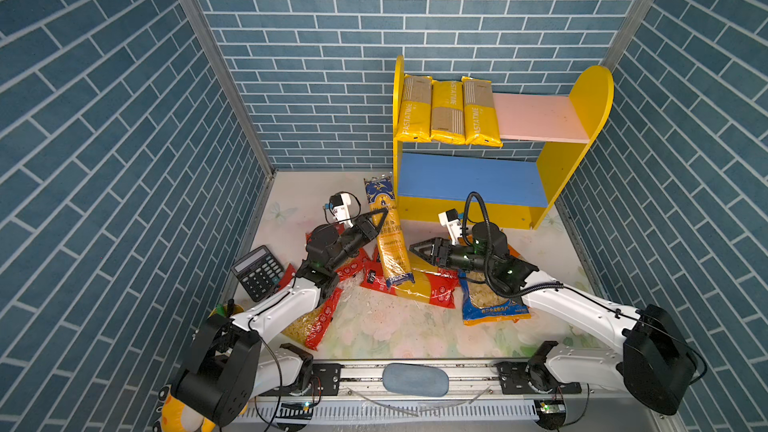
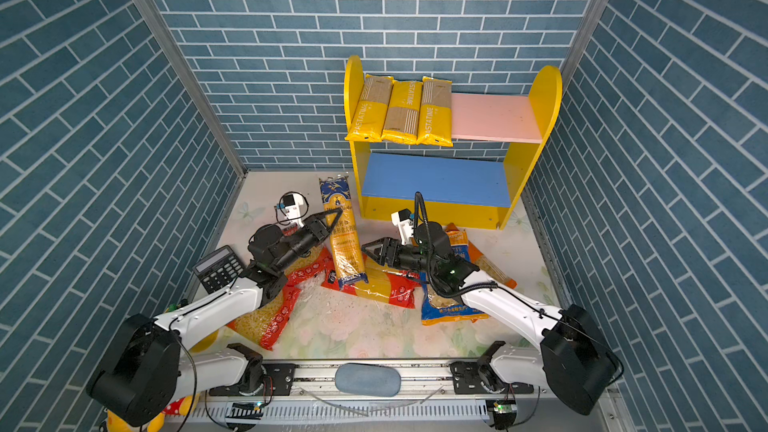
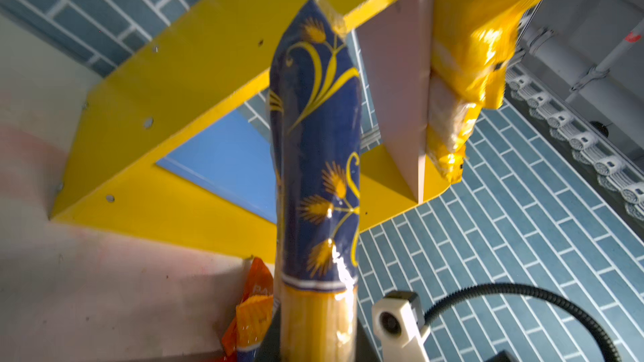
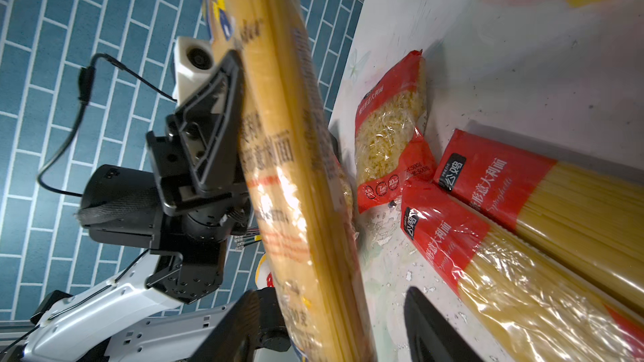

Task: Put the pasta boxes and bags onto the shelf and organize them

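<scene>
My left gripper (image 1: 376, 222) is shut on the long blue spaghetti bag (image 1: 388, 238) near its middle. The bag's blue top (image 3: 315, 134) points up toward the shelf (image 1: 557, 184), and its lower end lies over two red spaghetti bags (image 1: 419, 286). My right gripper (image 1: 417, 249) stands open just right of the bag. In the right wrist view the bag (image 4: 289, 168) passes between its spread fingers (image 4: 428, 329) without touching them. Three yellow PASTATIME packs (image 1: 449, 112) lie side by side on the left of the pink upper board. The blue lower board (image 2: 436, 178) holds nothing.
A red bag of short pasta (image 1: 320, 317) lies under my left arm, and another (image 4: 390, 127) lies beside the spaghetti bags. A blue bag (image 1: 490, 301) and an orange bag (image 2: 473, 251) lie under my right arm. A black calculator (image 1: 259, 272) sits at the left wall.
</scene>
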You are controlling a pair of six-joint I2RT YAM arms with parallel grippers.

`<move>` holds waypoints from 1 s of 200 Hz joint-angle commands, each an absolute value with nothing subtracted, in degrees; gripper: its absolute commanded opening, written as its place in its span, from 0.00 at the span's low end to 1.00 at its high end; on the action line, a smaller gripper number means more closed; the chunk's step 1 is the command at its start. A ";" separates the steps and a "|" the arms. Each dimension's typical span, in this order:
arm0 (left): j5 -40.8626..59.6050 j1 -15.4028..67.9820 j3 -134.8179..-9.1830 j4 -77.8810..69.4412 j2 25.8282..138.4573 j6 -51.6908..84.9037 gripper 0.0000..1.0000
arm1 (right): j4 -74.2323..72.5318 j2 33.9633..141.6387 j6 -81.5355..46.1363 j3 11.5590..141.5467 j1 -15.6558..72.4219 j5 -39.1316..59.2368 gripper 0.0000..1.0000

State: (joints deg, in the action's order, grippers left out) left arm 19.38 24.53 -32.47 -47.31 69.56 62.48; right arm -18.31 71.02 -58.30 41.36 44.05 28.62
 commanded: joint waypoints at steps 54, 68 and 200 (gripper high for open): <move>6.95 24.65 -39.81 -57.87 66.73 61.10 0.00 | -37.87 74.62 -68.47 38.78 46.32 26.98 0.73; 5.38 24.77 -41.34 -58.66 66.66 61.56 0.00 | -40.19 75.77 -69.49 38.81 46.49 26.81 0.73; 1.76 28.72 -44.07 -59.30 68.38 62.79 0.01 | -58.19 82.34 -74.28 44.56 47.55 22.22 0.65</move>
State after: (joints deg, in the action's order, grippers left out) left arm 2.92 28.05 -41.12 -50.89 69.17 61.56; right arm -51.11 81.58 -71.77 41.74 47.22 24.23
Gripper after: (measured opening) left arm 0.231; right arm 0.671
